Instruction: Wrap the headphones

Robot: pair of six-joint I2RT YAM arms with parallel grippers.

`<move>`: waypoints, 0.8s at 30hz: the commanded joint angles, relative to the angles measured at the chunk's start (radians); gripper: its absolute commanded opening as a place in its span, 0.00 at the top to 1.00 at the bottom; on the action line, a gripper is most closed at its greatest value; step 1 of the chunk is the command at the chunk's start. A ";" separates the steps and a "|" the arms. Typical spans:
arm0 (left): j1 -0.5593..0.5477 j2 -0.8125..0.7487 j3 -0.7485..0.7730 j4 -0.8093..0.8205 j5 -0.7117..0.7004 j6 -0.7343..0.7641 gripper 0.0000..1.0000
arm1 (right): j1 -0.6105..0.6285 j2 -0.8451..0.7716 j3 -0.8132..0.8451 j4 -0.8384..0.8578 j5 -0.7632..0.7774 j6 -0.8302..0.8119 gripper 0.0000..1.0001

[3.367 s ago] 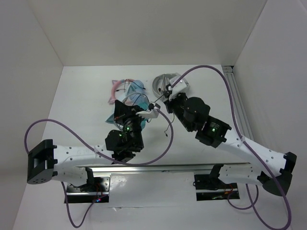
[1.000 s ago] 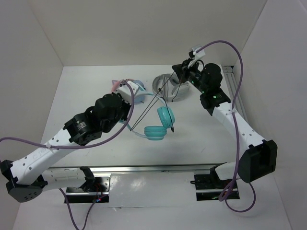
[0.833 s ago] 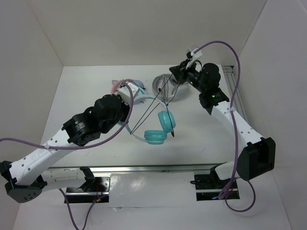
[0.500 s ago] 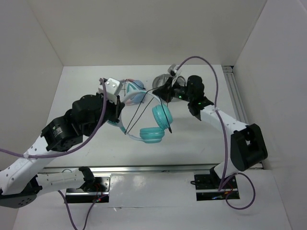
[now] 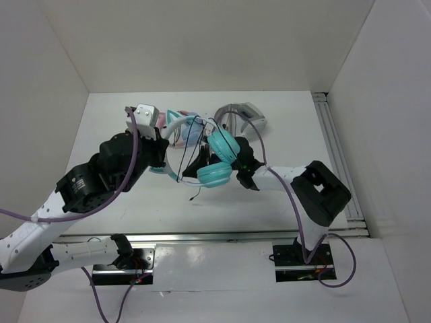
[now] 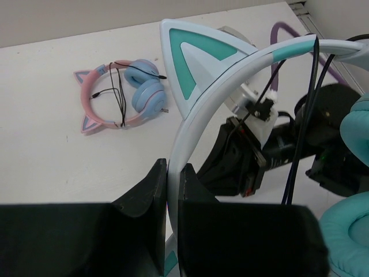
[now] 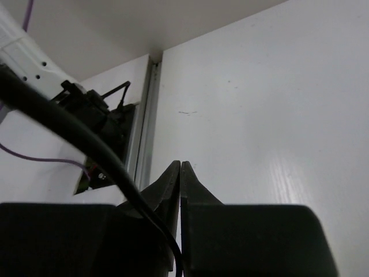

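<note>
1. Since half a second earlier, the right arm has dropped from the upper middle of the top view to lie low over the table (image 5: 303, 134). Its gripper now points left beneath the teal earcups. The left arm has barely shifted.
2. The left gripper (image 6: 173, 173) is clamped on the white-and-teal headband of the headphones (image 6: 196, 52), the band running up between its two fingers.
3. The right gripper (image 7: 180, 167) has its fingertips pressed together in its own wrist view. A dark cable crosses close to the lens at the left, and I cannot tell whether it is pinched.
4. In the top view the headphones (image 5: 217, 145) sit just left of centre, raised off the table. The earcups hang to the right, above the right gripper (image 5: 192, 167).
5. The thin black cable (image 5: 180, 165) loops over the band and trails down toward the lower middle.
6. The pink-and-blue headphones (image 6: 115, 95) lie flat on the table at the upper left of the left wrist view.
7. The grey-and-white headphones (image 5: 239, 114) rest at the upper middle of the top view, apart from both grippers.
</note>
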 commanded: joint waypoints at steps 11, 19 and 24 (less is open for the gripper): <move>-0.004 -0.054 0.084 0.076 -0.251 -0.125 1.00 | 0.040 0.120 -0.144 0.371 -0.021 0.141 0.85; -0.004 -0.054 0.111 0.039 -0.293 -0.125 1.00 | 0.059 0.152 -0.188 0.411 0.003 0.132 0.76; -0.004 -0.063 0.111 0.017 -0.282 -0.136 1.00 | 0.068 0.180 -0.222 0.459 0.013 0.141 0.73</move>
